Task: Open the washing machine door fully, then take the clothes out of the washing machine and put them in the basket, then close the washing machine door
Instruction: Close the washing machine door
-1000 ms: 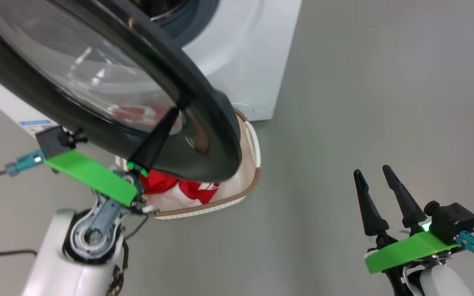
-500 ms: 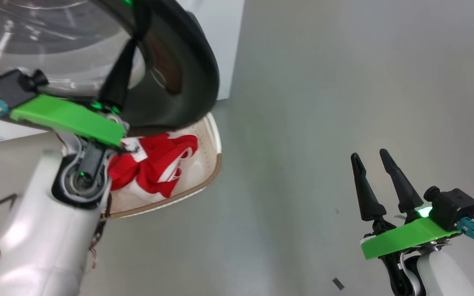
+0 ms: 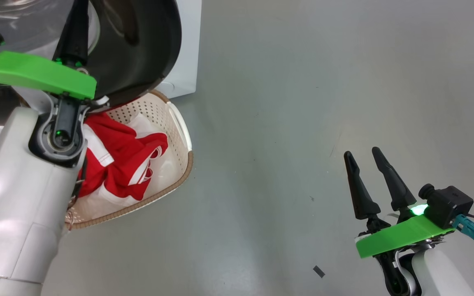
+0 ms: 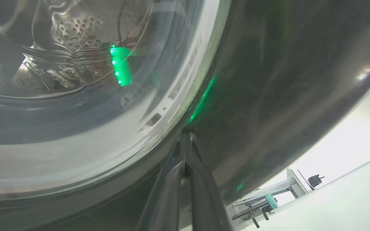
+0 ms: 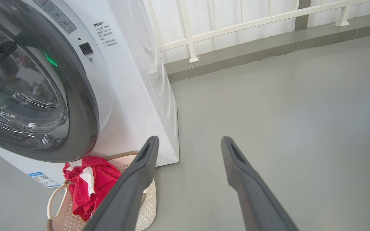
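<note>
The glossy black washing machine door (image 5: 85,106) lies close against the white washing machine (image 5: 124,96); whether it is latched I cannot tell. My left gripper (image 4: 185,136) is shut, with its tips pressed on the door's black rim (image 4: 284,80) beside the glass window (image 4: 75,96). In the head view the left gripper (image 3: 77,16) points up against the door (image 3: 146,45). The red clothes (image 3: 117,156) lie in the cream basket (image 3: 181,135) on the floor below the door. My right gripper (image 3: 362,158) hangs open and empty, far right of the basket.
Grey floor (image 3: 303,102) stretches to the right of the machine and basket. A white railing (image 5: 188,32) and wall stand behind. A small dark scrap (image 3: 318,271) lies on the floor near my right arm. The machine's blue label (image 5: 43,179) sits beside the basket.
The door has swung towards the machine's front with my left gripper against it, uncovering more of the basket. The head camera has shifted. My right gripper stays open but has moved a little.
</note>
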You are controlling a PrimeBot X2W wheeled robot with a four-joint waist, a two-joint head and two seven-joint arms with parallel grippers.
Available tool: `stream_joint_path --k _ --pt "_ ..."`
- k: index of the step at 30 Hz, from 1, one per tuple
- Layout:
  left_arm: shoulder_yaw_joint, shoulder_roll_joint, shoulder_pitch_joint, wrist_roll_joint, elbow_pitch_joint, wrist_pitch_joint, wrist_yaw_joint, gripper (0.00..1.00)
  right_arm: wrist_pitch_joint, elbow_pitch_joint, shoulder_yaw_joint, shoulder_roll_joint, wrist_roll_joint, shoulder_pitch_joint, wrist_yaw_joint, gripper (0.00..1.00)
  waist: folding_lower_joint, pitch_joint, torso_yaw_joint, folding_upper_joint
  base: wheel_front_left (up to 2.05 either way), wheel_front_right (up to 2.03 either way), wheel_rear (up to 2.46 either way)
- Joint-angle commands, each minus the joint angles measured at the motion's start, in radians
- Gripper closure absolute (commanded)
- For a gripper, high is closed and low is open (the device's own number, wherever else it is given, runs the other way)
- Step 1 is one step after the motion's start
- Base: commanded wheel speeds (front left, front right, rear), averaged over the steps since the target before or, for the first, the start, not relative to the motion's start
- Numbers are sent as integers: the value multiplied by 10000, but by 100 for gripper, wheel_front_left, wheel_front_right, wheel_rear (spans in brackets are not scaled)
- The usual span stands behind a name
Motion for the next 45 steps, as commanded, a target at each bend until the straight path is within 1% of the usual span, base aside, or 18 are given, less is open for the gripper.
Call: stream_joint_path --k 1,7,13,14,16,19,20,21,22,23,24,33,39,42,45 --pt "96 374 -358 -54 -142 -123 -58 100 -63 -216 228 -17 76 -111 2 0 0 -28 -23 -1 0 0 0" --pt "-328 469 -212 -426 -82 -329 -58 100 -63 -213 158 -17 18 -35 2 0 0 -138 138 -1 0 0 0" --pt "-793 546 323 -586 -231 -588 -58 100 -63 -168 89 -17 -164 39 2 0 0 -389 437 -1 0 0 0" --pt "-867 550 461 -596 -269 -629 -58 97 -63 -160 79 -17 -204 61 2 0 0 -441 491 -1 0 0 0" --pt "-966 527 764 -650 -327 -700 -58 67 -63 -145 41 -17 -294 120 2 0 0 -554 615 -1 0 0 0" --pt "-1015 489 1239 -722 -408 -774 -58 54 -63 -127 -26 -17 -439 208 2 0 0 -704 816 -1 0 0 0" --pt "-1008 472 1408 -730 -435 -790 -58 40 -63 -120 -67 -17 -482 234 2 0 0 -748 890 -1 0 0 0" --pt "-1009 458 1589 -712 -466 -801 -58 24 -63 -111 -101 -17 -527 259 2 0 0 -804 960 -1 0 0 0" --pt "-1006 439 1786 -686 -488 -809 -58 15 -63 -102 -142 -17 -565 287 2 0 0 -860 1033 -1 0 0 0" --pt "-915 421 1968 -653 -511 -814 -58 3 -63 -103 -177 -17 -601 316 2 0 0 -906 1106 -1 0 0 0" --pt "-791 386 2164 -600 -541 -817 -58 0 -63 -105 -213 -17 -640 348 2 0 0 -956 1184 -1 0 0 0" --pt "330 -39 3704 343 -633 -822 -58 0 -63 -132 -377 -127 -803 606 2 0 0 -1291 1890 -1 0 0 0" --pt "840 -224 4601 1376 -830 -823 -58 0 -63 -136 -425 -230 -836 769 2 0 0 -1491 2319 -1 0 0 0" --pt "1026 -328 4901 1608 -933 -823 -58 0 -63 -131 -445 -264 -848 835 2 0 0 -1559 2443 -1 0 0 0" --pt "1344 -435 5548 2223 -1164 -823 -58 0 -63 -119 -480 -335 -851 1003 2 0 0 -1739 2662 -1 0 0 0"
